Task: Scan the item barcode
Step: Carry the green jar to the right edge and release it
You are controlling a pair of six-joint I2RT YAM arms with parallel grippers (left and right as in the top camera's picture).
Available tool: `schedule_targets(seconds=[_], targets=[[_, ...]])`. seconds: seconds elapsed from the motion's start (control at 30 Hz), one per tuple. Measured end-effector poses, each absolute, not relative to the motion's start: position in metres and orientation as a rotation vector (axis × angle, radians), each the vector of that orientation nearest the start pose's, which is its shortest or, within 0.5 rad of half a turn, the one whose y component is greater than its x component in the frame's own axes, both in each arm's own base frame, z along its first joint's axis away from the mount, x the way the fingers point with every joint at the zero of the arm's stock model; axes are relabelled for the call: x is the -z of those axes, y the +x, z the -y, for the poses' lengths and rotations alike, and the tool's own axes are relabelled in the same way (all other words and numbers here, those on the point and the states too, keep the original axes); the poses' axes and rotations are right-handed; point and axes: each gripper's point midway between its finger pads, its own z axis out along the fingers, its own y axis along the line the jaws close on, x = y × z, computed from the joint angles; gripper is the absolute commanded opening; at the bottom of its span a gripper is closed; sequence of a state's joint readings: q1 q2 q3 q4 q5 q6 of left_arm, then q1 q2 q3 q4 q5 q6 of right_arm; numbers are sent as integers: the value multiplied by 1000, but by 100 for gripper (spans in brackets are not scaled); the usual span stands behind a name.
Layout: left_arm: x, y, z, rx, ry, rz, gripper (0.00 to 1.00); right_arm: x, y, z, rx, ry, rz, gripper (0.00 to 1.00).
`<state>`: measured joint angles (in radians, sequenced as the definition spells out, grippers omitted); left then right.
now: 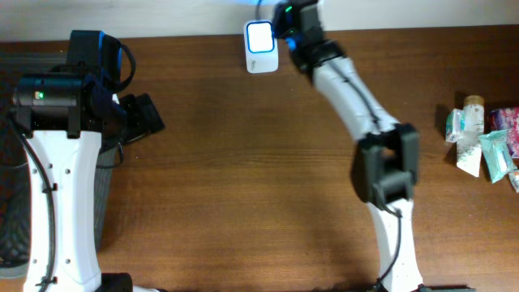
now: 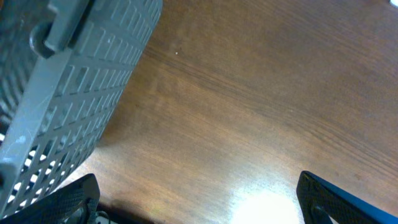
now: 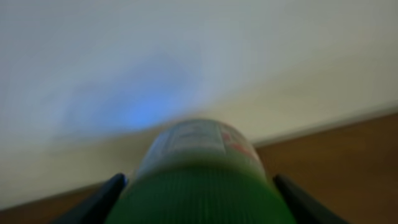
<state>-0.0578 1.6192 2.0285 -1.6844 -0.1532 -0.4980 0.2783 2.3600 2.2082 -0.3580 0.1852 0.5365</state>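
- Your right jaws clamp the green-capped bottle (image 3: 199, 158) just beside the scanner (image 1: 261, 37) at the tabletop's (image 1: 243, 170) back edge
- Left jaws stand apart by the basket (image 2: 68, 93); bare tabletop between your arms

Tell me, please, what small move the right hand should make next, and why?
Probably ease the green-capped bottle, held in the right hand, sideways over the scanner: overhead, the hand sits beside its lit face, not over it.

One white scanner (image 1: 261, 47) is glowing at twelve o'clock, one grey basket (image 2: 68, 93) is sitting at nine, and one green-capped bottle (image 3: 199, 174) is showing up close. Packets (image 1: 482, 134) at three are lying too jumbled to count.
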Motion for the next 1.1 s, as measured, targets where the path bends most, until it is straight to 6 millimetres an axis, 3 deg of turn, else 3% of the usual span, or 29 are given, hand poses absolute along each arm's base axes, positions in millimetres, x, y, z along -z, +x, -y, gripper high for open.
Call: schedule_targets(seconds=[0.07,0.1,0.13,0.2,0.23,0.33,0.43,0.57,0.67,0.73,0.77,0.83,0.87,1.0,1.07,1.1], targets=[[-296,305,-9,-95,-646,-2743,99,-234,633,-86,-237,521,-2080,64],[-296,305,-9,-93,-646,-2741,99,-241,612,-37,-162,622,-2129,64],[-296,305,-9,-94,-646,-2742,99,-237,585,27,-64,764,-2190,65],[-296,305,-9,-95,-646,-2743,99,-218,561,73,25,881,-2259,68],[-296,306,-9,-93,-646,-2740,99,-197,536,99,90,965,-2347,71],[-296,305,-9,-94,-646,-2742,99,-161,502,160,179,1139,-2433,72],[-296,305,-9,-94,-646,-2742,99,-131,481,192,155,1265,-2491,73],[-296,305,-9,-94,-646,-2742,99,-110,470,207,143,1330,-2529,77],[-296,305,-9,-94,-646,-2742,99,-104,467,203,122,1336,-2558,82],[-296,305,-9,-94,-646,-2742,99,-103,465,197,84,1337,-2578,99],[-296,305,-9,-94,-646,-2742,99,-107,463,192,48,1338,-2590,99],[-296,305,-9,-94,-646,-2742,99,-130,457,176,-52,1299,-2603,99],[-296,305,-9,-94,-646,-2743,99,-152,447,165,-109,1278,-2611,99],[-296,305,-9,-94,-646,-2742,99,-256,379,115,-264,1153,-2613,99],[-296,305,-9,-94,-646,-2742,99,-286,346,93,-276,1084,-2633,98],[-296,305,-9,-94,-646,-2742,99,-311,331,69,-287,944,-2624,99]])
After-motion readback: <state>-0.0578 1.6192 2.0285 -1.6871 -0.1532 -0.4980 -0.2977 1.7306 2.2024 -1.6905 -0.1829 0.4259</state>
